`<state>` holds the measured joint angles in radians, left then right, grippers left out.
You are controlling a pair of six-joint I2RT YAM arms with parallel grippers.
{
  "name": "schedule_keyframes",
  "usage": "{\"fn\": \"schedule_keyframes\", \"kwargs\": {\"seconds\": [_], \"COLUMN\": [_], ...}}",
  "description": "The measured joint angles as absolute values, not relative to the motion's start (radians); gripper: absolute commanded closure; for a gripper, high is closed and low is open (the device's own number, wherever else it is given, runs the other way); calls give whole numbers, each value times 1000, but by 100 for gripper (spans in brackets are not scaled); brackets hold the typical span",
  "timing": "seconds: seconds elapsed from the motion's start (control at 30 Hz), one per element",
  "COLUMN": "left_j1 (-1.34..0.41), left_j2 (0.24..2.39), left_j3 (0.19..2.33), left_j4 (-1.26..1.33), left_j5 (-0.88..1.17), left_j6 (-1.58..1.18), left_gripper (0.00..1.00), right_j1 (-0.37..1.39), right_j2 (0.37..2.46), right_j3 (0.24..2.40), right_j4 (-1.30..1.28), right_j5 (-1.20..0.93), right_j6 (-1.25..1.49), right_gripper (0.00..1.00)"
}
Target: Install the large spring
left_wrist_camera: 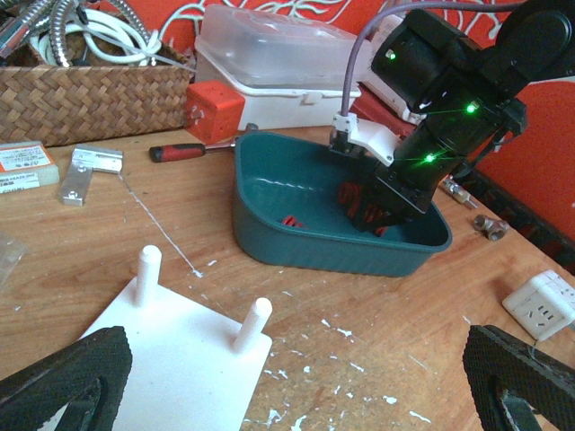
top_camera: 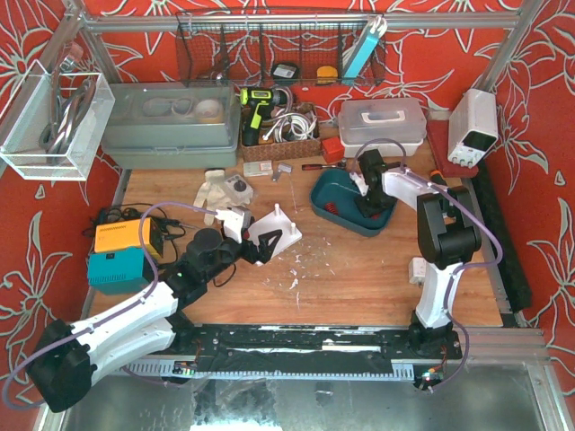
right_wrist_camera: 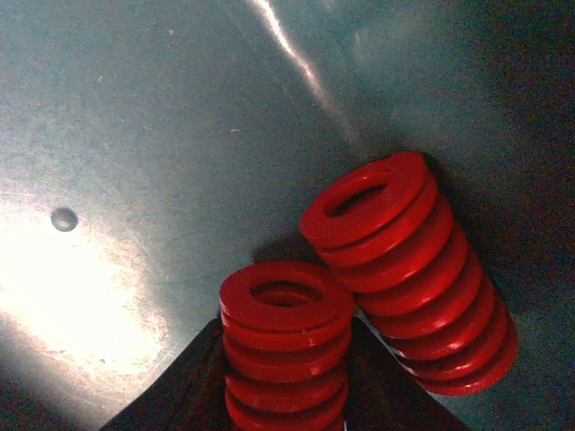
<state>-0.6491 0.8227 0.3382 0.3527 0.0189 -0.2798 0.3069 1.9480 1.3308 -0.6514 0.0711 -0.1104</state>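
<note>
Right gripper (left_wrist_camera: 373, 214): clamped on red spring (right_wrist_camera: 286, 332) in teal tray (left_wrist_camera: 278, 235).
Left gripper (left_wrist_camera: 292, 386): wide open, empty, above white peg plate (left_wrist_camera: 180, 355).

Overhead view, 2 wrist views, tray (top_camera: 332, 190) shared

Left arm (top_camera: 135, 325) and right arm (top_camera: 437, 292) have white links, black joints, lilac cables (top_camera: 156, 269).

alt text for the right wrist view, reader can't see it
The right gripper is shut on a red spring lying on its side on the floor of a teal tray. A second red spring leans tilted just beside it.
</note>
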Motion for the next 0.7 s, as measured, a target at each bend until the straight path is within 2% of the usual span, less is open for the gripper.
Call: {"fn": "schedule_keyframes", "kwargs": {"seconds": [0.43,0.7], "left_j1": [-649,-649], "left_j2": [823,818], "left_j3": [338,338], "left_j4": [353,348], "left_j5": [13,-6], "left_j6": [-280,-280], "left_gripper": [0,0], "right_j1": [313,381], "right_j2": [1850,1667], "right_j3": [1330,1270], "right_j4": [-629,-553], "right_j5": [-23,-29], "right_j6": [-116,-109], "right_gripper": [97,100]}}
